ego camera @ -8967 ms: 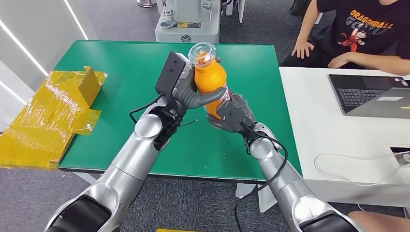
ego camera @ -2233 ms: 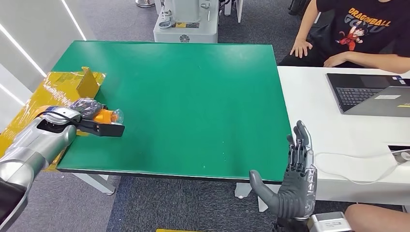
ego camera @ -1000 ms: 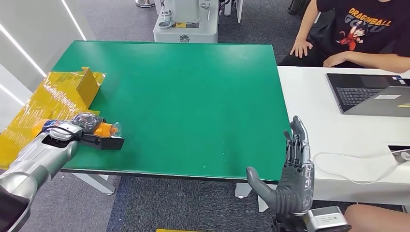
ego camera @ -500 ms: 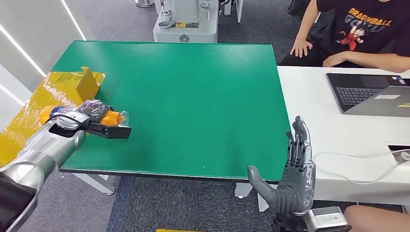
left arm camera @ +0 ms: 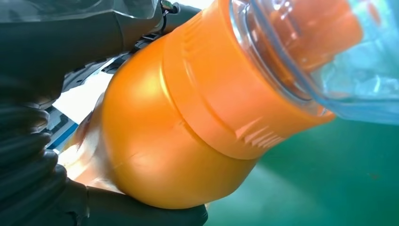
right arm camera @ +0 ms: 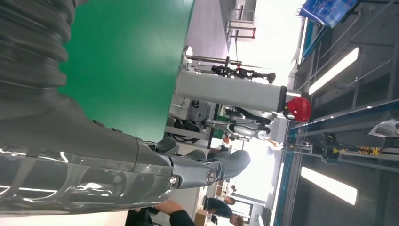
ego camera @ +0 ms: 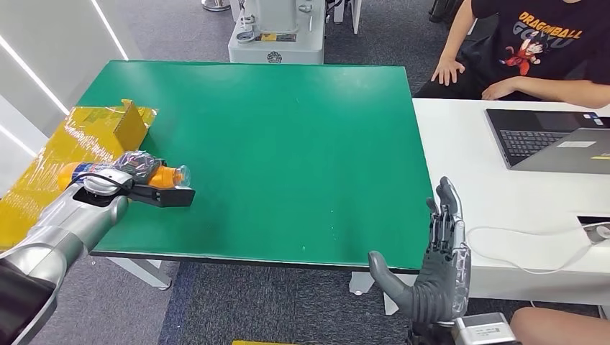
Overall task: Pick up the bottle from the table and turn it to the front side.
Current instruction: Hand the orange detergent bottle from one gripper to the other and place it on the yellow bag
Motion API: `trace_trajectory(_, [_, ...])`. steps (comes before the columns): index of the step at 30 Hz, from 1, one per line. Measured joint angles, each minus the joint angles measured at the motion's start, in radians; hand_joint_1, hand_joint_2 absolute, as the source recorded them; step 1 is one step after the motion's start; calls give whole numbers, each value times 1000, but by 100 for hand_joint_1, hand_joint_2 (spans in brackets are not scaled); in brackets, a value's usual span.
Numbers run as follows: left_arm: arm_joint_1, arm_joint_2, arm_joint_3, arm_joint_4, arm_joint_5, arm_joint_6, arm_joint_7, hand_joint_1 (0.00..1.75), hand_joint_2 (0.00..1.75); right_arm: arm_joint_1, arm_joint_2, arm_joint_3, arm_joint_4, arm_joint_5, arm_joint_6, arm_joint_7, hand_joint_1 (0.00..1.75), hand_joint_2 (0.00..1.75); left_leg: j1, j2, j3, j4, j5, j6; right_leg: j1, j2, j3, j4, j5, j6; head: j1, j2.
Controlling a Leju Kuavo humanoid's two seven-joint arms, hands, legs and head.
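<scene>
Left hand [ego camera: 133, 167] gripping the orange bottle [ego camera: 162, 175]
It is lying sideways at the green table's [ego camera: 288, 144] left edge; the right hand [ego camera: 435, 269] is hanging open off the near edge, holding nothing.

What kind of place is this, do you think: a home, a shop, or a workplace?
Most likely a robotics lab or workshop. A green table serves as the work surface, a person sits at a white desk with a laptop, and the right wrist view shows grey machinery under long ceiling lights.
</scene>
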State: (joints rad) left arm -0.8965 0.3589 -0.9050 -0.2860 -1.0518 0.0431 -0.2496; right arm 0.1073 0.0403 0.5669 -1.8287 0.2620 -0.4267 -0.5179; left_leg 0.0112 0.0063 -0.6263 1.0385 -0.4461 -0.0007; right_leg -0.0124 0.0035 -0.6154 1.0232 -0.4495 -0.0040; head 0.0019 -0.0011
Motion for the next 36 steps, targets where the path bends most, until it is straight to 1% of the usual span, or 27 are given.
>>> trace_trajectory(5, [5,-6,10,0,-18,9,4,175,175,3,-1,2,-7,10,0,9,0,175,0,0,0,0,0,0,0,0,0,0,0,0,0,0])
trace_trajectory(11, [11,-24,30,0,-46,15,33,175,175,2,-1,2,-7,10,4,8,0,175,0,0,0,0,0,0,0,0,0,0,0,0,0,0])
trace_trajectory(16, [11,-30,41,0,-73,5,54,175,175,-1,-1,2,-7,10,5,4,0,175,0,0,0,0,0,0,0,0,0,0,0,0,0,0])
trace_trajectory(20, [11,-30,47,0,-82,12,52,175,175,-1,-1,2,-7,8,5,4,0,175,0,0,0,0,0,0,0,0,0,0,0,0,0,0])
trace_trajectory(23, [6,-34,53,0,-88,35,36,175,175,-1,-1,2,-5,-3,6,-1,0,175,0,0,0,0,0,0,0,0,0,0,0,0,0,0])
trace_trajectory(26, [-13,-50,62,0,-92,50,28,175,175,-1,-1,2,-4,-9,5,-6,0,175,0,-1,0,0,0,0,0,-1,0,0,0,0,0,0])
trace_trajectory(31, [-46,-75,77,0,-102,47,29,175,175,-1,-1,2,-4,-7,-3,-11,0,175,0,1,0,0,0,0,0,0,0,0,0,0,0,0])
trace_trajectory(36, [-45,-71,91,0,-92,50,3,175,175,3,-1,2,-5,-6,-6,-12,0,175,0,0,0,0,0,0,0,0,0,0,0,0,0,0])
